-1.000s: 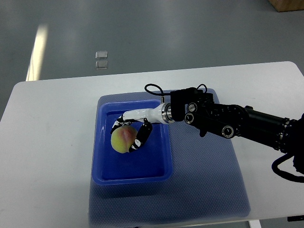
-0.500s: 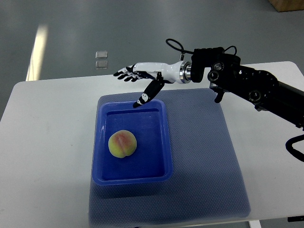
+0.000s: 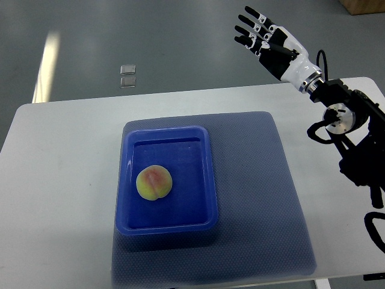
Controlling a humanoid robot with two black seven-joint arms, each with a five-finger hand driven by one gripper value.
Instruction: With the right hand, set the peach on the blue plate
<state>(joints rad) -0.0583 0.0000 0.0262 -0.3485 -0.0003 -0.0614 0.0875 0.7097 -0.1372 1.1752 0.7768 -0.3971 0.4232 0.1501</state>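
Observation:
A yellow-green peach with a pink blush [image 3: 154,183] lies inside the blue plate [image 3: 207,180], a shallow rectangular tray, left of its middle. My right hand [image 3: 260,33] is raised high at the upper right, far from the peach, fingers spread and holding nothing. Its black arm [image 3: 352,132] runs down the right edge. The left arm does not show.
The tray sits on a blue-grey mat [image 3: 264,205] that covers the middle of the white table [image 3: 60,180]. Beyond the table's far edge is grey floor with two small pale squares [image 3: 128,75]. A brown box corner [image 3: 364,6] shows at the top right.
The right hand let go of the peach, lifted out of the tray and swung up and to the right. The peach stayed in the tray, barely shifted.

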